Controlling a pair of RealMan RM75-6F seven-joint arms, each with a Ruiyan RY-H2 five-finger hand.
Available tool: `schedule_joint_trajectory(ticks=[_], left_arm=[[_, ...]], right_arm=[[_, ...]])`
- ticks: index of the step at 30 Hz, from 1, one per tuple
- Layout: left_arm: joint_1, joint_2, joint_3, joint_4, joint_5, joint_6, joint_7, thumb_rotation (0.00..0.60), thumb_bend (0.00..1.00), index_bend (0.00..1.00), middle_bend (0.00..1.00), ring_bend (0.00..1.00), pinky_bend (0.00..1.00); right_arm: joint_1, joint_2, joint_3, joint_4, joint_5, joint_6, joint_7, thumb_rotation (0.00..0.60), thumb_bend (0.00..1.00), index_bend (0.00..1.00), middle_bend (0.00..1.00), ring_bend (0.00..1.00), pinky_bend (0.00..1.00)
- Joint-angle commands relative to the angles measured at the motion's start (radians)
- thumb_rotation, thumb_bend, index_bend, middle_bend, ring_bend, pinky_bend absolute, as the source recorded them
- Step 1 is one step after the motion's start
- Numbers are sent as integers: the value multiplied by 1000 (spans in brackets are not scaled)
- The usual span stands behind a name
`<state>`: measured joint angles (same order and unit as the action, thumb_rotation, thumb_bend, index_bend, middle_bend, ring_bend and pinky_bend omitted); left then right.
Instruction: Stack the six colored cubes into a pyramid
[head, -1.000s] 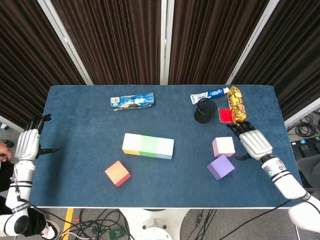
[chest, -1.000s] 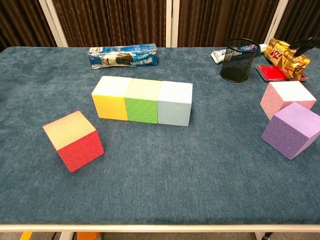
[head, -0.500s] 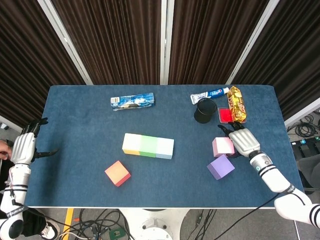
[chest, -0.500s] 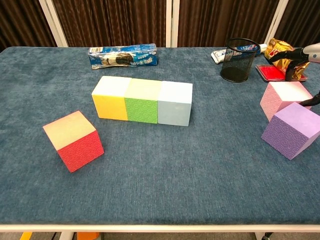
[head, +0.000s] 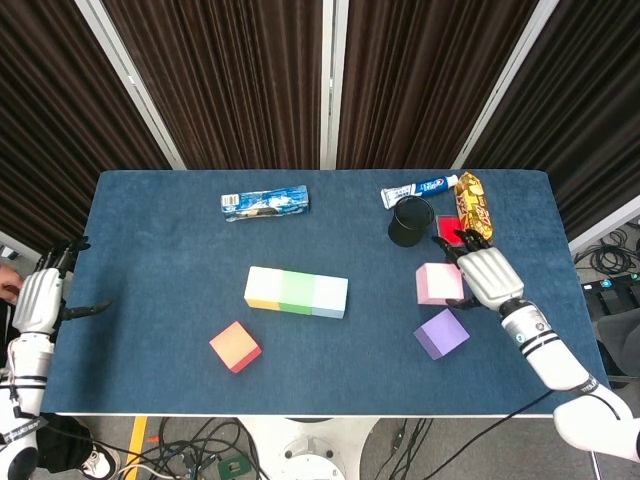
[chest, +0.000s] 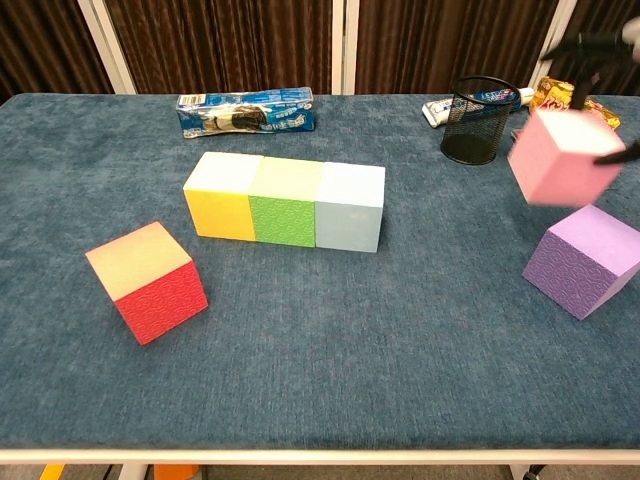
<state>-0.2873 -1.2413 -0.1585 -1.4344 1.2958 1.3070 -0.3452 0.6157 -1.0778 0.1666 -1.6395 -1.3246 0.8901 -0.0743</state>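
A yellow cube (chest: 222, 194), a green cube (chest: 284, 201) and a pale blue cube (chest: 349, 207) line a dark blue carpeted counter (chest: 330, 350). A red cube (chest: 147, 281) shows an embossed swirl pattern, as does the purple cube (chest: 583, 259) at 3 o'clock. A white hand (head: 487, 276) holds the pink cube (chest: 560, 157) beside a black mesh cup (chest: 475, 120).

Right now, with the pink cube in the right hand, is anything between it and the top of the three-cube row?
Nothing visible blocks it. The right hand holds the pink cube off the table; only bare blue table lies between it and the row. The purple cube sits nearer the front edge, the black cup farther back.
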Motion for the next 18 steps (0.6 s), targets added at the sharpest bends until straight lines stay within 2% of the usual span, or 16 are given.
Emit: schedule_joint_trajectory(ticks=[1, 5, 9, 15, 18], left_arm=[[18, 9, 12, 20, 30, 27, -5, 600, 108, 118, 175, 35, 119], [45, 29, 45, 38, 73, 41, -48, 600, 89, 118, 174, 35, 120], [91, 33, 61, 42, 83, 89, -81, 600, 62, 118, 174, 35, 119], [139, 39, 80, 39, 90, 121, -114, 600, 60, 118, 174, 35, 119], [150, 42, 84, 44, 92, 117, -146, 600, 60, 118, 174, 35, 119]], right_arm=[[42, 74, 71, -147, 56, 14, -56, 600, 115, 0, 511, 40, 0], [121, 43, 120, -252, 217, 12, -227, 600, 111, 0, 522, 47, 0], [256, -57, 144, -301, 459, 37, -444, 600, 103, 0, 532, 50, 0], [459, -249, 157, -279, 756, 144, -688, 600, 101, 0, 533, 51, 0], [533, -323, 157, -261, 854, 194, -766, 600, 101, 0, 534, 59, 0]])
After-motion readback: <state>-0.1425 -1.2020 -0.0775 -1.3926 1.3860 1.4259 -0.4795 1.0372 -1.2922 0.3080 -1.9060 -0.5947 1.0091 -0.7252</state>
